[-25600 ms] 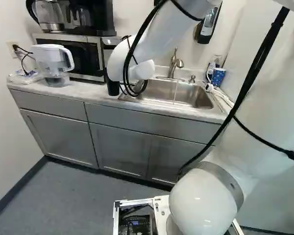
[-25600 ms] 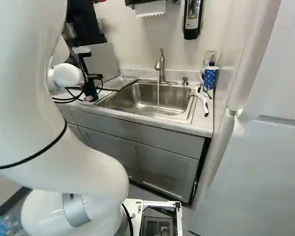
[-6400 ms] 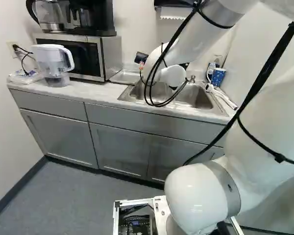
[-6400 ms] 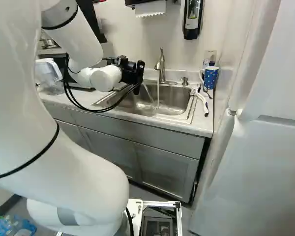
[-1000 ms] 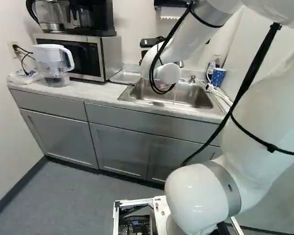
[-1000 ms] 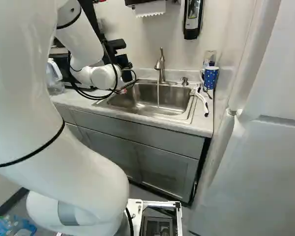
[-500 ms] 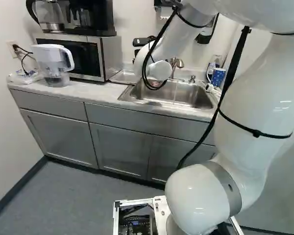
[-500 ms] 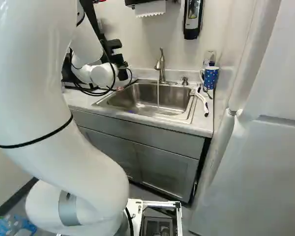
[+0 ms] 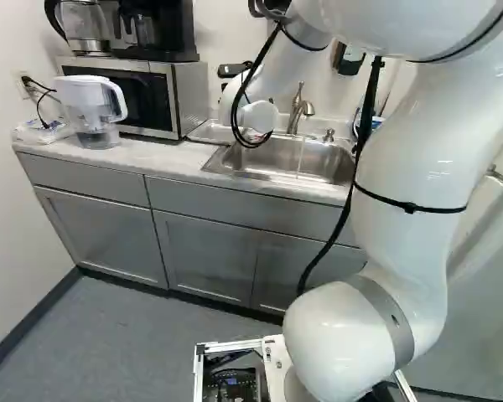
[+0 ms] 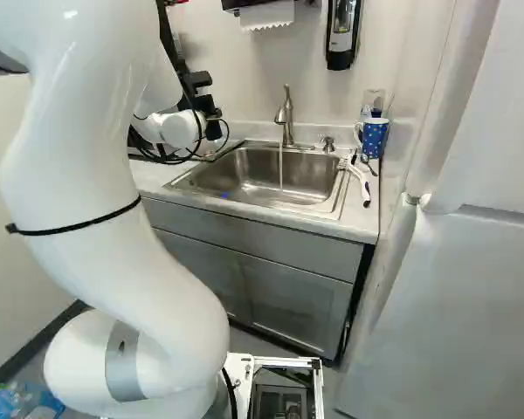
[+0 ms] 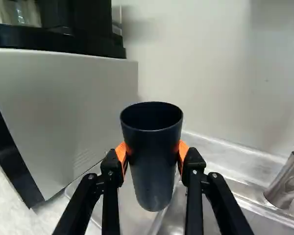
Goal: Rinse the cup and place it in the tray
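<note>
At the sink's left side, my gripper (image 10: 210,106) shows only partly in the right base view, past the white wrist. In the wrist view the dark cup (image 11: 153,161) stands upright, mouth up, between the orange pads of the gripper (image 11: 153,155), which is shut on it from two sides. Below and beyond the cup lies the tray (image 11: 130,208), between the microwave and the sink basin; the cup hides part of it. The left base view shows the tray (image 9: 208,129) beside the microwave. Whether cup and tray touch I cannot tell.
A thin stream of water runs from the faucet (image 10: 286,113) into the sink (image 10: 271,179). The microwave (image 9: 184,96) stands close left of the tray. A blue dotted mug (image 10: 374,138) and a white-handled brush (image 10: 360,179) are right of the sink. A water pitcher (image 9: 88,105) stands farther left.
The arm has swung left in the left base view, carrying the wrist and the held cup away from the faucet toward the microwave side. The base has not moved.
</note>
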